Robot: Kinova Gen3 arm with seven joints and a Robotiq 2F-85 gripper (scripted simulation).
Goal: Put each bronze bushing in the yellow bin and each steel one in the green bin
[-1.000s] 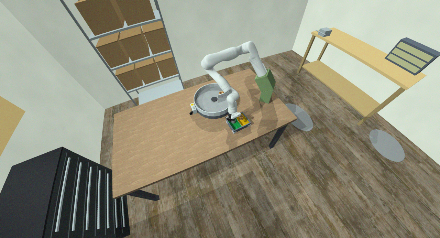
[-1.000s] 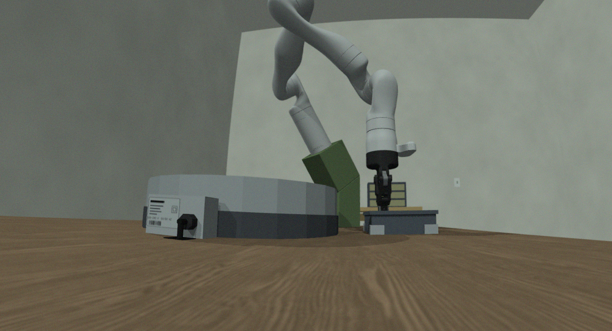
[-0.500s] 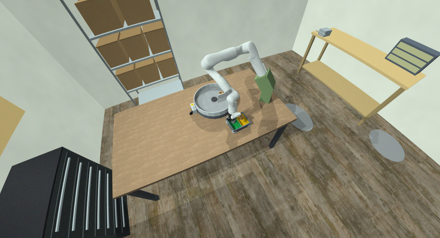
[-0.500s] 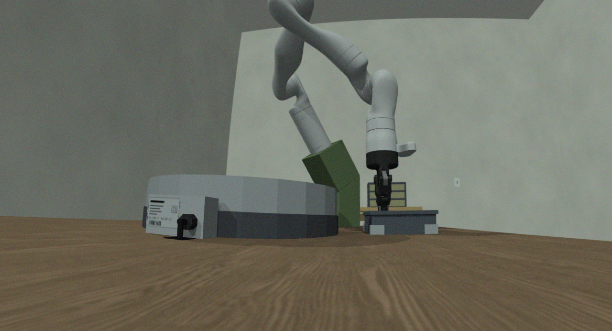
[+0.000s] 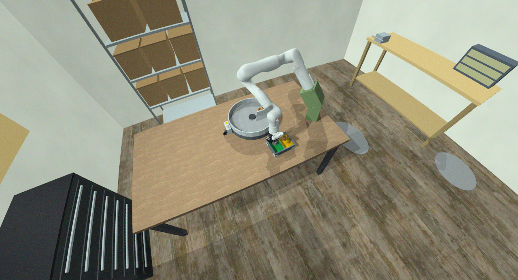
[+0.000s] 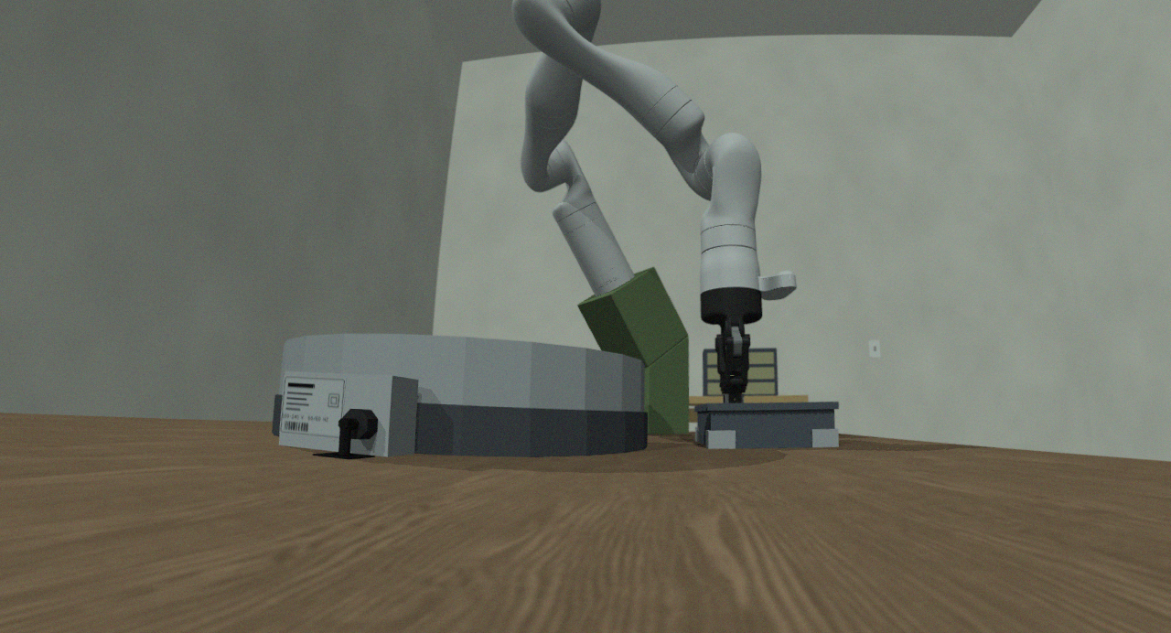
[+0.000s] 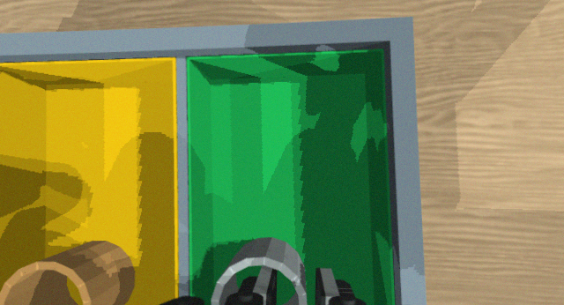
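My gripper (image 5: 270,141) (image 6: 733,397) (image 7: 295,288) is low over the green bin (image 7: 247,133) (image 5: 278,148), its fingers a small gap apart. A steel bushing (image 7: 275,249) (image 5: 275,142) is in the green bin. In the wrist view one finger is inside its bore and the other outside, with the wall between them and visible gaps beside it. A bronze bushing (image 7: 107,267) (image 5: 283,136) lies tilted in the yellow bin (image 7: 75,115). An orange-brown piece (image 5: 260,109), probably a bronze bushing, shows on the turntable (image 5: 238,122) (image 6: 491,375), partly hidden by the arm.
A grey tray rim (image 7: 407,164) surrounds both bins, with a divider (image 7: 181,164) between them. An upright grey plate (image 5: 261,114) stands over the turntable near the arm. A control box (image 5: 227,126) (image 6: 403,416) is beside the turntable. The green arm mount (image 5: 312,100) (image 6: 667,383) stands behind.
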